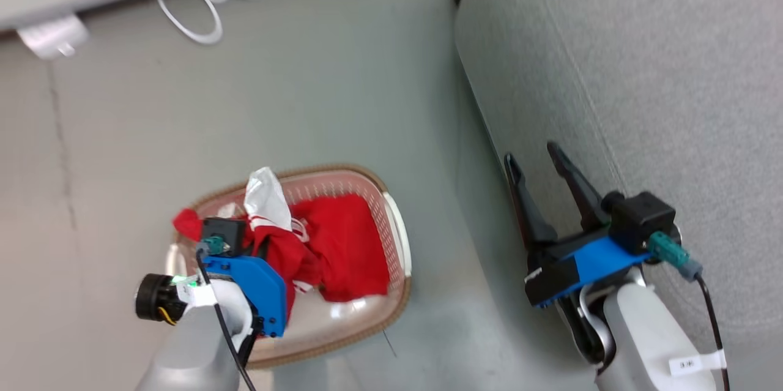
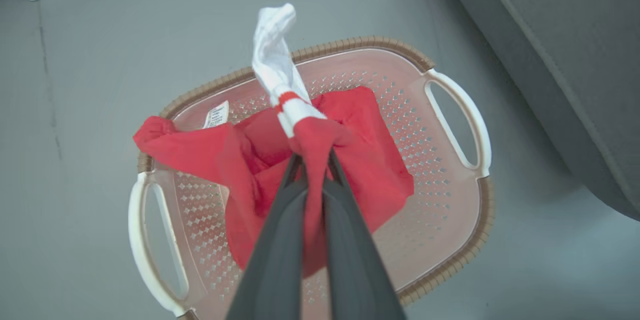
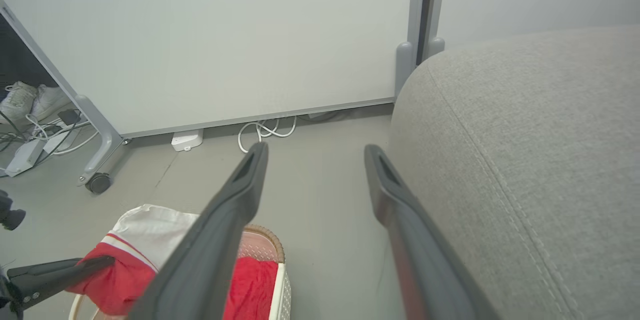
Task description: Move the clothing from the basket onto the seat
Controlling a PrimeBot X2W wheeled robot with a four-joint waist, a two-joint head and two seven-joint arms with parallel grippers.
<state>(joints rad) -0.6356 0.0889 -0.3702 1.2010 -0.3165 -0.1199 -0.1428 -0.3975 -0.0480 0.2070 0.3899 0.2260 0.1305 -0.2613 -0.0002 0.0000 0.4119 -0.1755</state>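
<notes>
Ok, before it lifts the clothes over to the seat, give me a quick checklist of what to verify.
1. Grip: left hand shut on the white-trimmed garment: ok.
2. That garment free of the basket: not ok, a red end drapes over the rim.
3. The plain red garment separate from the held one: cannot tell, the folds overlap.
4. The right hand open, holding nothing: ok.
5. The seat lies on the robot's right of the basket: ok.

Left gripper (image 2: pixel 313 158) clamped on a red-and-white garment (image 2: pixel 287 89).
Its white end points up; its red part trails into the basket (image 2: pixel 360 42) and over the rim.
</notes>
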